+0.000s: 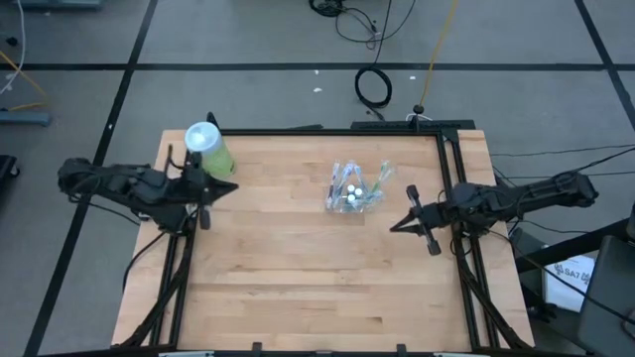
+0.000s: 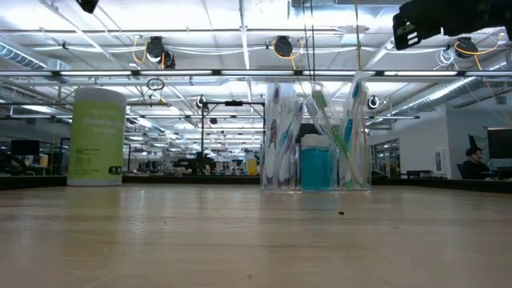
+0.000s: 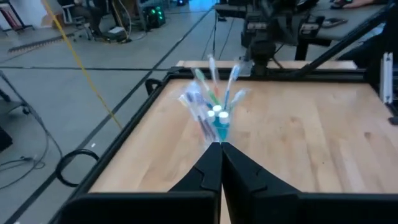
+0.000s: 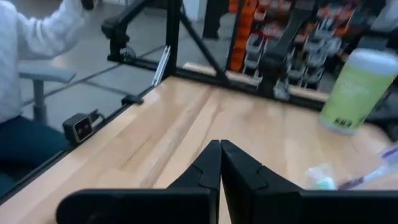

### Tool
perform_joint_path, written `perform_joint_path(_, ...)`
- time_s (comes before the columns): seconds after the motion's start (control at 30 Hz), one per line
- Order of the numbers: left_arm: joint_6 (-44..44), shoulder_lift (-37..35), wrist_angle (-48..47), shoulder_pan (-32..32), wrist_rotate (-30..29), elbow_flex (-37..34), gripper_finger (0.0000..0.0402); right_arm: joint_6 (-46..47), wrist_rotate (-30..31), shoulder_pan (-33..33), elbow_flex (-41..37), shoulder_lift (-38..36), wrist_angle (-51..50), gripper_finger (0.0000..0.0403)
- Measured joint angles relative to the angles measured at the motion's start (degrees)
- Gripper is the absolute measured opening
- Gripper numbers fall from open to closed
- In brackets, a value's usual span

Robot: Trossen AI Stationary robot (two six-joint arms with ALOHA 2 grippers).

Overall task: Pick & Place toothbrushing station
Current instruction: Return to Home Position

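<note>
The toothbrushing station is a small clear cup [image 1: 352, 188] standing upright on its base at the middle of the wooden table. It holds several thin toothbrushes [image 2: 320, 120] and teal white-capped tubes [image 3: 217, 115]. My left gripper [image 1: 232, 187] hangs shut near the table's left edge, pointing at the cup from well short of it. My right gripper [image 1: 395, 227] is shut to the right of the cup, a little nearer the table's front, clear of it. Both pairs of fingers meet with nothing between them in the wrist views [image 3: 220, 147] [image 4: 220, 144].
A large green canister [image 1: 208, 149] with a white lid stands at the far left corner, just behind my left gripper. A black frame [image 1: 451, 169] runs along the table's edges. A seated person's sleeve [image 4: 31, 43] shows beyond the table. Bare wood [image 1: 317, 288] fills the near half.
</note>
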Motion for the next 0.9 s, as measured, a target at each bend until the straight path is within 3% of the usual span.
perform_joint_path(0.17,2.7,-5.7,2.1,-1.6,-4.6,-4.3,0.0007,-0.5,0.1,-0.9,-5.1,-5.3,4.1,0.0001)
perform_joint_path(0.37,7.1,-14.7,10.0,-2.6,-1.6,-15.4,0.0003,-0.4,0.0,-1.4,-9.2,-12.5,4.3,0.0001)
perform_joint_path(0.63,13.8,-26.9,20.4,-2.9,-2.7,-26.7,0.0003,-0.4,0.0,-1.4,-14.6,-22.1,4.5,0.0001)
perform_joint_path(0.8,14.5,-33.6,20.7,-2.9,-2.7,-31.2,0.0008,-0.4,0.0,-1.4,-16.6,-26.9,3.9,0.0001)
perform_joint_path(0.9,14.5,-33.8,20.2,-3.0,-2.7,-33.1,0.0003,-0.4,-0.6,-1.4,-17.5,-29.0,3.6,0.0)
